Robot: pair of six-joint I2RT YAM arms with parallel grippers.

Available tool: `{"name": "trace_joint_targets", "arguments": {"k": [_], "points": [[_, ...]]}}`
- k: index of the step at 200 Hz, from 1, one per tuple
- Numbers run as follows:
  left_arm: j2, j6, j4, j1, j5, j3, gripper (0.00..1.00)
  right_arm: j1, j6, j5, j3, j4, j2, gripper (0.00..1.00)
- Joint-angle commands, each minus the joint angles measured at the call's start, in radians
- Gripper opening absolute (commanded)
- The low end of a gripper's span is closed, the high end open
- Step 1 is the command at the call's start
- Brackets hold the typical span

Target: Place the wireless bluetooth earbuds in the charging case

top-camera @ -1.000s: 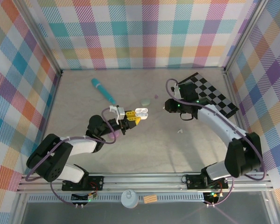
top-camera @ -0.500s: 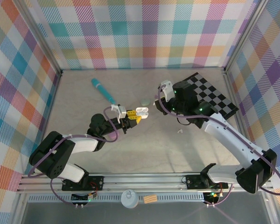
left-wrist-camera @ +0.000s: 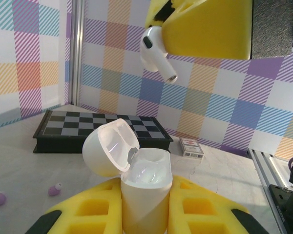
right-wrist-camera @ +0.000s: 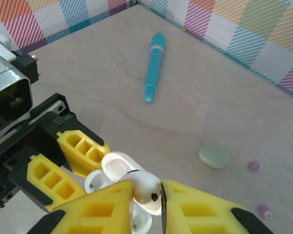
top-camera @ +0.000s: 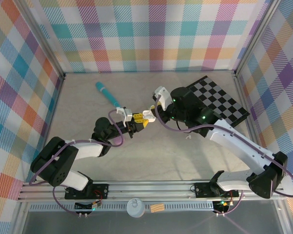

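Above the open case (left-wrist-camera: 145, 192), your right fingers (left-wrist-camera: 210, 29) pinch a bud (left-wrist-camera: 154, 48); left fingers (left-wrist-camera: 200, 210) clamp the case. Lower the bud stem-first.

We see a white stemmed earbud (left-wrist-camera: 155, 53) held aloft, stem tilted downward, just above the white charging case (left-wrist-camera: 145, 195), which stands upright with its lid hinged open. Two purple buds (left-wrist-camera: 54, 189) lie on the tabletop (left-wrist-camera: 19, 165).
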Motion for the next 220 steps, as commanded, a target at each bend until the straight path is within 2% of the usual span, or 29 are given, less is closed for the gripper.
{"name": "trace_joint_targets", "arguments": {"k": [1,98,220], "points": [[-0.007,-0.026,0.036,0.009,0.020,0.028,0.12,0.019,-0.035,0.028,0.032,0.040,0.033,0.21],[-0.022,-0.064,0.031,0.009,-0.009,0.042,0.12,0.046,-0.062,0.062,0.021,0.064,0.085,0.22],[-0.060,-0.062,-0.068,0.009,-0.046,0.069,0.12,0.053,-0.063,0.056,-0.008,0.079,0.092,0.22]]}}
